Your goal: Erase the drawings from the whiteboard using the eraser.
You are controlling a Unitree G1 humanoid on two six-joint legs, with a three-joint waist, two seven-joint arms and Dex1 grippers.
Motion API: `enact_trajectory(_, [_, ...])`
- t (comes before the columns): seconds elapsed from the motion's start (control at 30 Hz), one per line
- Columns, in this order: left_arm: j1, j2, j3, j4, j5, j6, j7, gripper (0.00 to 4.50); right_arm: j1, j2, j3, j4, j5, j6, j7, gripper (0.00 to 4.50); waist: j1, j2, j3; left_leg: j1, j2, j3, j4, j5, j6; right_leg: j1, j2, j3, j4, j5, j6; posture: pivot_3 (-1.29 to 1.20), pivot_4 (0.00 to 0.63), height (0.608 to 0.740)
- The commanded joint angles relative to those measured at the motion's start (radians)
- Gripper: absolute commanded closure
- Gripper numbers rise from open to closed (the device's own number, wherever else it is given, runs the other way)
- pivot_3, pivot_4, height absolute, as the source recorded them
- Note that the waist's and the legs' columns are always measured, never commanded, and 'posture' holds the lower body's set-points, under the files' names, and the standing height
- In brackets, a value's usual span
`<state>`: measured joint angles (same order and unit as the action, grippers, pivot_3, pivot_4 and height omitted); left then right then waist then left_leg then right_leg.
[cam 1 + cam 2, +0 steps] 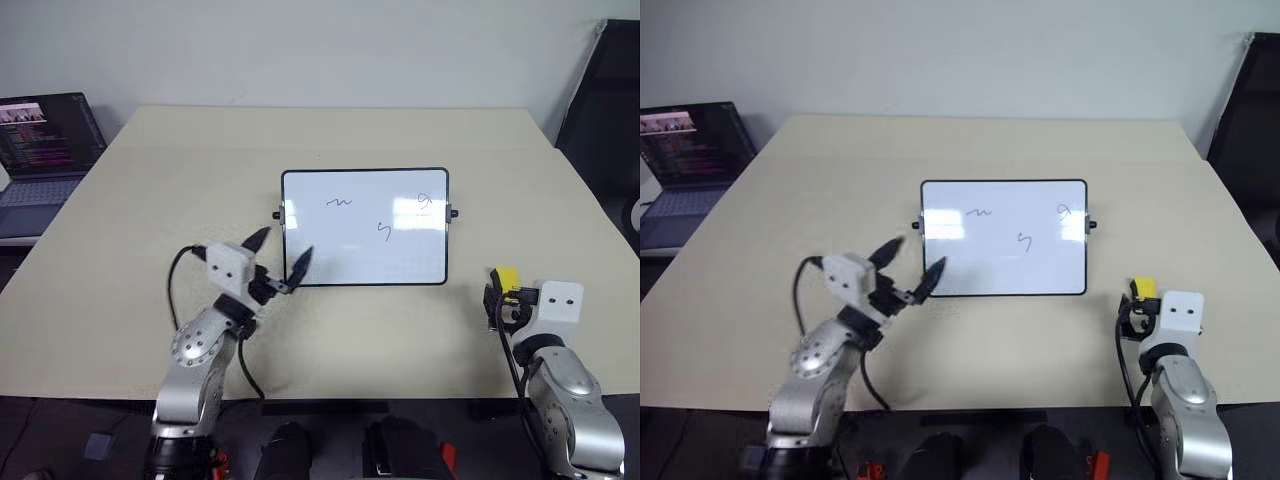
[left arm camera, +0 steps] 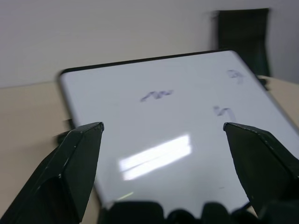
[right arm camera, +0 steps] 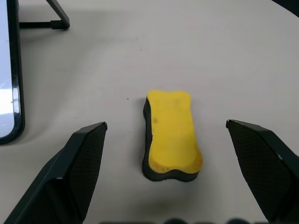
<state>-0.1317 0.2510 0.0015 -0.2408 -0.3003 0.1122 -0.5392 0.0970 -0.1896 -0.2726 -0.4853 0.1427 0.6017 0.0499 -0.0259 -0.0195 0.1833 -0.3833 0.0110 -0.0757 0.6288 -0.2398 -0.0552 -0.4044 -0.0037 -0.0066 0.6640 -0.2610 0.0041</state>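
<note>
The whiteboard point(image 1: 350, 255) stands tilted on the middle of the table, black-framed, with a knob on each short side. Three drawings mark it: a wavy squiggle point(image 1: 340, 202), a hooked one point(image 1: 384, 230) and a curl point(image 1: 425, 202) near the right edge. My left gripper point(image 1: 283, 250) is open at the board's lower left corner and points at its face; in the left wrist view the white surface point(image 2: 154, 121) spans the gap between the fingers. The yellow eraser point(image 3: 171, 135) lies flat on the table right of the board. My right gripper point(image 3: 164, 124) is open just in front of the eraser, which also shows in the head view point(image 1: 507, 277).
An open laptop point(image 1: 45, 150) sits at the table's far left edge. A black chair point(image 1: 610, 120) stands beyond the right side. The board's black stand leg point(image 3: 46, 18) rests on the table behind it. Bare tabletop lies in front of and behind the board.
</note>
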Motion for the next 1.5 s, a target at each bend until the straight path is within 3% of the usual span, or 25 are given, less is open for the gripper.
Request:
enact_trajectory(0.03, [-0.099, 0.010, -0.059, 0.036, -0.067, 0.001, -0.141, 0.00, -0.034, -0.031, -0.036, -0.021, 0.028, 0.070, 0.010, 0.03, 0.000, 0.000, 0.000, 0.000, 0.000, 0.000, 0.000, 0.000, 0.000, 0.000, 0.000, 0.000, 0.000, 0.000, 0.000, 0.00, 0.150, 0.740])
enact_trajectory(0.2, [-0.189, 0.036, -0.166, 0.147, -0.088, -0.014, -0.374, 0.00, -0.097, -0.056, -0.064, -0.002, 0.061, 0.155, 0.017, 0.03, -0.005, 0.000, 0.000, 0.002, 0.000, 0.001, 0.000, 0.000, 0.000, 0.000, 0.001, 0.000, 0.002, 0.000, 0.000, 0.00, 0.150, 0.740])
enact_trajectory(0.47, [-0.284, 0.045, -0.243, 0.281, -0.109, 0.037, -0.589, 0.00, -0.233, -0.086, -0.108, 0.093, 0.102, 0.231, 0.017, 0.03, -0.005, 0.000, 0.000, 0.001, 0.001, 0.001, 0.000, 0.000, 0.000, 0.000, 0.002, 0.000, 0.002, 0.000, 0.000, 0.00, 0.150, 0.740])
enact_trajectory(0.73, [-0.324, 0.027, -0.241, 0.349, -0.058, -0.026, -0.607, 0.00, -0.311, -0.104, -0.113, 0.168, 0.115, 0.255, 0.013, 0.03, -0.004, 0.000, 0.000, 0.001, 0.001, 0.001, 0.000, 0.000, 0.000, 0.000, 0.002, 0.000, 0.001, 0.000, 0.000, 0.00, 0.150, 0.740])
enact_trajectory(1.5, [-0.304, 0.039, -0.212, 0.361, -0.015, -0.070, -0.564, 0.00, -0.313, -0.054, -0.090, 0.159, 0.130, 0.326, -0.012, 0.03, -0.004, 0.001, 0.000, 0.001, 0.001, 0.001, 0.000, 0.000, 0.000, 0.000, 0.002, 0.001, 0.002, 0.000, 0.000, 0.00, 0.150, 0.740])
